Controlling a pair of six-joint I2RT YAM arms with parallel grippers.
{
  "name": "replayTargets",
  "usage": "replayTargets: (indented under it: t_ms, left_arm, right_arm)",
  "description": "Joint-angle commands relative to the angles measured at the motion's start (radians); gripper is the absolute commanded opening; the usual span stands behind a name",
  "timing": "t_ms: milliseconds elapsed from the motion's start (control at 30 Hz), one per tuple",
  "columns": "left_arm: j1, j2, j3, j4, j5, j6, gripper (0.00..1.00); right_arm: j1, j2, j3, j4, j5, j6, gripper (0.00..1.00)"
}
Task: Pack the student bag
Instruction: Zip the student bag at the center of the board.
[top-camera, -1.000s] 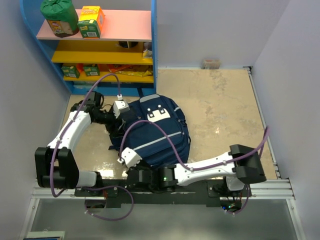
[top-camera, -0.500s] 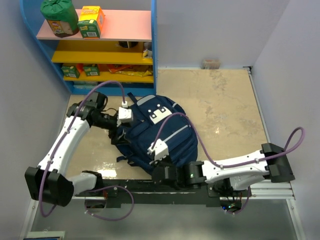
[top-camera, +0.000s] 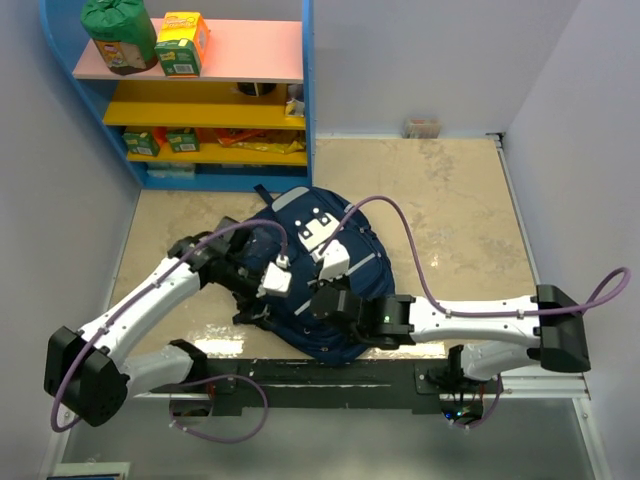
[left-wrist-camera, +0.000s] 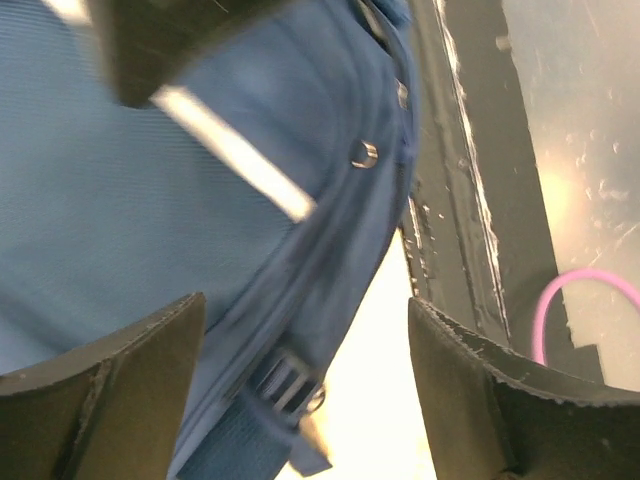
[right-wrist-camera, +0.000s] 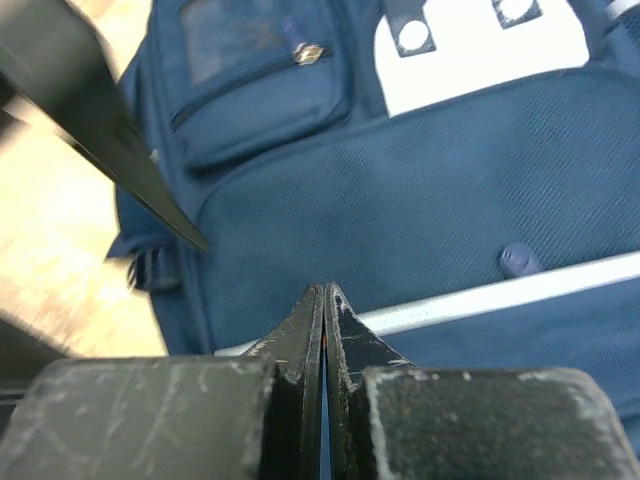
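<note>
Both arms have swung in over the bag (top-camera: 362, 250), which lies by the near rail (top-camera: 330, 372). Left gripper (left-wrist-camera: 300, 340) gapes wide, view blurred. Right gripper (right-wrist-camera: 323, 295) clenched tip to tip; pinched fabric unclear. Bag's near half hidden under wrists. Mottled beige table (top-camera: 440, 200), blue shelf (top-camera: 200, 110) far-left, pale walls.

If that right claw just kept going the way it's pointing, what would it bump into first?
Most likely the student bag: the right claw, shut tight, points at its navy front panel near the thin light stripe. How close it is, I cannot tell.
</note>
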Motion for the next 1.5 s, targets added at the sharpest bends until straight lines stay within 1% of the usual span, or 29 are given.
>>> replayTargets:
  t_ms: [0,33,67,100,133,167,233,267,300,333,400,433,467,600,700,800,867,967,1000,1067,1100,1133,1167,1200,1233,1267,1300,1333,1467]
  left_arm:
    - [-0.124,-0.034,-0.121,0.185,-0.124,-0.025,0.83]
    - [-0.138,-0.046,-0.141,0.23,-0.139,-0.043,0.84]
    - [-0.158,-0.054,-0.178,0.34,-0.165,-0.098,0.88]
    - [-0.163,-0.066,-0.193,0.403,-0.182,-0.13,0.96]
    - [-0.164,-0.078,-0.205,0.46,-0.201,-0.161,1.0]
    - [-0.163,-0.071,-0.193,0.518,-0.22,-0.199,1.0]
    - [-0.164,-0.042,-0.189,0.568,-0.231,-0.238,1.0]
    - [-0.166,-0.033,-0.192,0.615,-0.248,-0.249,1.0]
    - [-0.172,-0.011,-0.195,0.644,-0.277,-0.259,1.0]
    - [-0.179,-0.002,-0.199,0.681,-0.315,-0.287,1.0]
    - [-0.181,0.03,-0.218,0.762,-0.409,-0.282,1.0]
    - [-0.183,0.041,-0.225,0.801,-0.45,-0.317,1.0]
    - [-0.183,0.053,-0.232,0.854,-0.519,-0.325,1.0]
    - [-0.184,0.142,-0.203,0.887,-0.58,-0.361,1.0]
    - [-0.183,0.188,-0.175,0.919,-0.616,-0.4,1.0]
    - [-0.169,0.198,-0.134,0.911,-0.621,-0.433,1.0]
    - [-0.157,0.181,-0.117,0.881,-0.616,-0.45,1.0]
    - [-0.147,0.1,-0.103,0.821,-0.575,-0.442,1.0]
    - [-0.147,0.043,-0.103,0.804,-0.558,-0.437,1.0]
    - [-0.149,-0.018,-0.081,0.719,-0.477,-0.431,1.0]
    - [-0.149,-0.028,-0.065,0.673,-0.44,-0.422,1.0]
    - [-0.149,-0.037,-0.046,0.598,-0.36,-0.414,1.0]
    - [-0.15,-0.054,-0.043,0.556,-0.313,-0.401,1.0]
    - [-0.158,-0.056,-0.045,0.513,-0.264,-0.378,1.0]
    - [-0.164,-0.057,-0.055,0.432,-0.192,-0.321,1.0]
    - [-0.172,-0.054,-0.066,0.401,-0.169,-0.296,1.0]
    - [-0.196,-0.049,-0.078,0.366,-0.153,-0.228,0.99]
    - [-0.207,-0.043,-0.103,0.317,-0.149,-0.204,0.99]
    - [-0.259,0.006,-0.153,0.316,-0.198,-0.154,0.96]
  right_arm:
    - [0.047,-0.1,-0.06,-0.009,-0.04,0.059,0.0]
    - [0.052,-0.108,-0.076,-0.039,-0.042,0.075,0.0]
    - [0.054,-0.113,-0.08,-0.056,-0.04,0.088,0.0]
    - [0.055,-0.122,-0.082,-0.07,-0.037,0.111,0.0]
    - [0.058,-0.128,-0.082,-0.103,-0.028,0.122,0.01]
    - [0.057,-0.134,-0.08,-0.116,-0.023,0.128,0.07]
    - [0.057,-0.159,-0.082,-0.15,-0.017,0.151,0.09]
    - [0.06,-0.169,-0.085,-0.157,-0.017,0.155,0.13]
    - [0.061,-0.18,-0.09,-0.174,-0.017,0.171,0.13]
    - [0.076,-0.199,-0.094,-0.179,-0.011,0.177,0.13]
    - [0.104,-0.219,-0.117,-0.18,0.0,0.201,0.12]
    - [0.13,-0.228,-0.126,-0.174,0.0,0.206,0.11]
    - [0.139,-0.228,-0.136,-0.17,-0.006,0.211,0.1]
    - [0.202,-0.188,-0.16,-0.174,-0.005,0.267,0.08]
    - [0.222,-0.136,-0.157,-0.196,0.007,0.301,0.06]
    - [0.225,-0.11,-0.154,-0.226,0.033,0.329,0.07]
    - [0.224,-0.113,-0.156,-0.233,0.037,0.326,0.13]
    - [0.224,-0.14,-0.177,-0.204,0.035,0.281,0.2]
    - [0.224,-0.159,-0.192,-0.181,0.029,0.26,0.22]
    - [0.224,-0.173,-0.208,-0.164,0.006,0.243,0.27]
    - [0.224,-0.18,-0.22,-0.161,0.003,0.243,0.27]
    - [0.224,-0.183,-0.223,-0.164,-0.005,0.246,0.28]
    - [0.224,-0.188,-0.232,-0.167,-0.006,0.255,0.28]
    - [0.224,-0.193,-0.235,-0.168,-0.008,0.255,0.28]
    - [0.224,-0.197,-0.238,-0.171,-0.008,0.261,0.27]
    - [0.224,-0.202,-0.241,-0.176,-0.005,0.269,0.27]
    - [0.222,-0.205,-0.243,-0.179,-0.002,0.272,0.27]
    - [0.222,-0.212,-0.243,-0.179,0.003,0.275,0.27]
    - [0.224,-0.223,-0.228,-0.196,0.017,0.299,0.27]
